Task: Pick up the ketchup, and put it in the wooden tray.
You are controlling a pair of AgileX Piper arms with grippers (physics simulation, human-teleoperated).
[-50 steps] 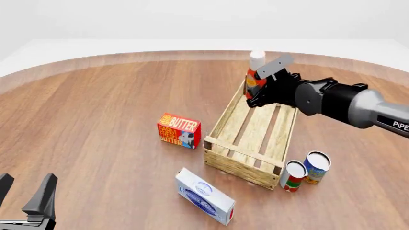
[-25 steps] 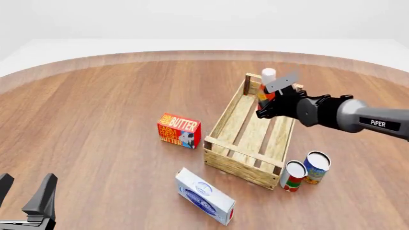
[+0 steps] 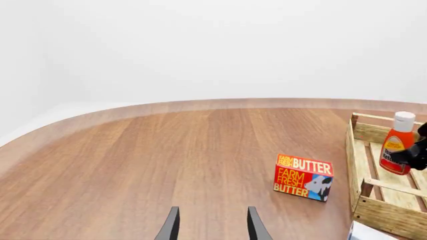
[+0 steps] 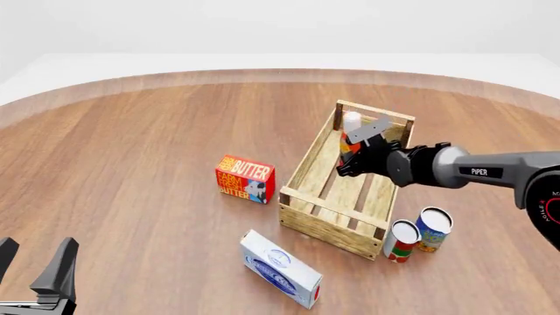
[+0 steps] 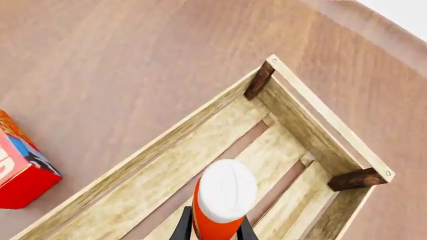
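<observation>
The ketchup (image 4: 351, 125), a small red bottle with a white cap, stands upright low inside the far end of the wooden tray (image 4: 305, 167). My right gripper (image 4: 350, 155) is shut on its body from the right. In the right wrist view the cap (image 5: 227, 189) fills the near middle, with my fingers on either side of the bottle and the tray's slatted floor (image 5: 200, 150) below. The left wrist view shows the ketchup (image 3: 397, 146) inside the tray (image 3: 390, 216). My left gripper (image 4: 33, 264) is open and empty at the near left, far from the tray; it also shows in its own view (image 3: 212, 227).
A red butter box (image 4: 245, 178) stands left of the tray. A white-and-blue box (image 4: 280, 268) lies in front of it. Two cans (image 4: 402, 241) (image 4: 433, 229) stand by the tray's near right corner. The round table's edge (image 4: 131, 82) curves along the back.
My right gripper has brought the ketchup down from above the tray's far rim into the tray, a little toward me. The left arm has not moved.
</observation>
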